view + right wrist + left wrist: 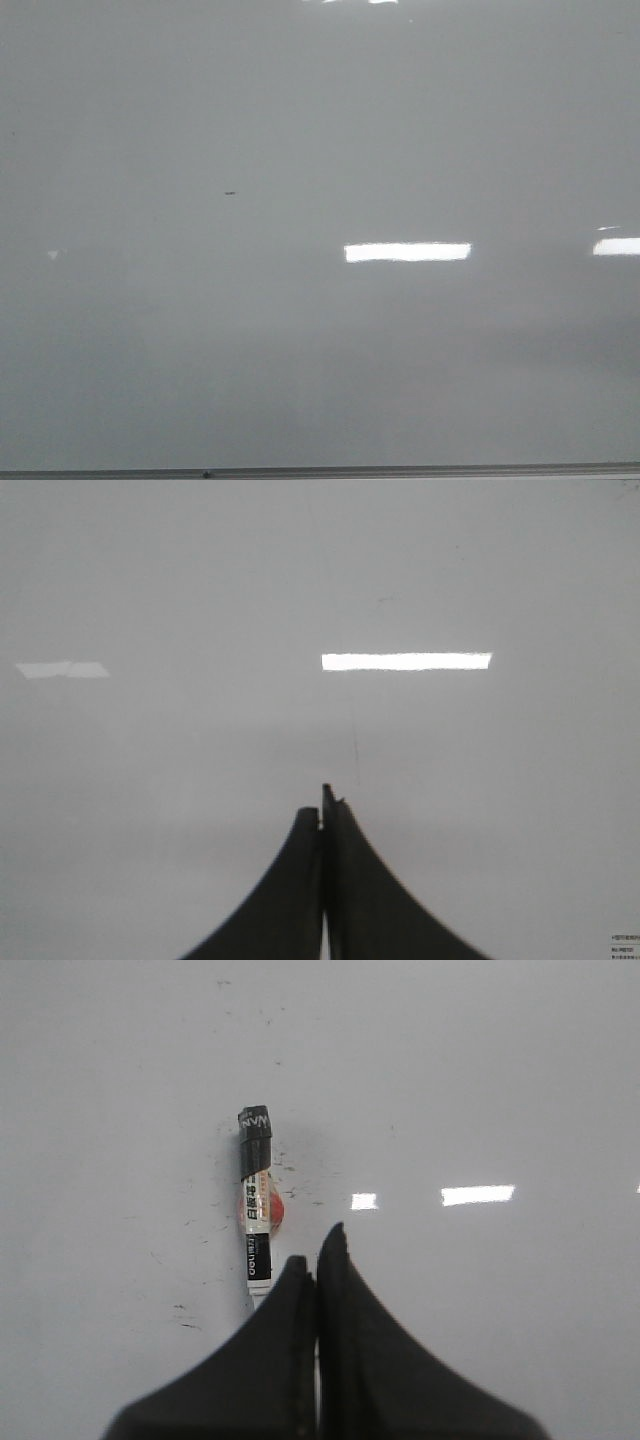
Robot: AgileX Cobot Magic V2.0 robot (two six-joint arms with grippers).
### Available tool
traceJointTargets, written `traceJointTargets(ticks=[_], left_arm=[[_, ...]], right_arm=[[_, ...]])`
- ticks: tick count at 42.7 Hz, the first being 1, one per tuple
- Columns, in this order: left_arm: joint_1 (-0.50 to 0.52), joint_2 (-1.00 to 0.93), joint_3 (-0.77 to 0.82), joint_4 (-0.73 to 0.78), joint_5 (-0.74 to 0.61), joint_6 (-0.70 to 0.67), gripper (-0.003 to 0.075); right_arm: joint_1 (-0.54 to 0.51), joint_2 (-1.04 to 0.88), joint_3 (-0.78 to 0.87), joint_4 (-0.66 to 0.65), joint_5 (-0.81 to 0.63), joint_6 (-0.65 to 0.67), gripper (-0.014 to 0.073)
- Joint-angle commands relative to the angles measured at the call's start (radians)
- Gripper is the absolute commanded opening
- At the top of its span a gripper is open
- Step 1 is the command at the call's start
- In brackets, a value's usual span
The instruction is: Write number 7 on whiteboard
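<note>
On whiteboard (320, 350), front view: no 7 drawn, only tiny dark dash (231, 193) left of centre; neither arm in view. Left wrist view: marker (256, 1200) lies flat on board just ahead of left gripper (318, 1260), slightly to one side of tips, long axis roughly in line with fingers, capped end farthest away. Left jaws pressed together, holding nothing. Right gripper (325, 815): jaws closed, empty, bare board ahead. Judgement: left arm nearer; must open before grasping.
</note>
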Motion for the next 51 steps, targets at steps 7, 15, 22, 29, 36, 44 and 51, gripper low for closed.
traceJointTargets(ticks=[7,15,22,29,36,44,51], left_arm=[[0.002,-0.015,0.005,-0.001,-0.087,-0.008,-0.002],[0.002,-0.015,0.005,-0.001,-0.087,-0.008,-0.002],[0.002,-0.015,0.005,-0.001,-0.099,-0.008,-0.002],[0.002,-0.015,-0.01,-0.026,-0.266,-0.008,-0.002],[0.002,0.004,-0.157,-0.046,-0.216,-0.008,-0.002],[0.002,0.178,-0.368,-0.028,0.022,-0.007,-0.002],[0.002,0.356,-0.453,-0.021,0.074,-0.007,-0.002]], right_arm=[[0.0,-0.017,-0.003,-0.009,-0.077,-0.006,-0.0067],[0.0,-0.017,-0.003,-0.009,-0.077,-0.006,-0.0067],[0.0,-0.017,-0.004,0.009,-0.115,-0.006,-0.0067],[0.0,-0.017,-0.06,0.021,-0.145,-0.006,-0.0067],[0.0,-0.001,-0.246,0.02,-0.012,-0.006,-0.0067],[0.0,0.153,-0.428,0.02,0.113,-0.006,-0.0065],[0.0,0.299,-0.492,0.02,0.101,-0.006,-0.0065]])
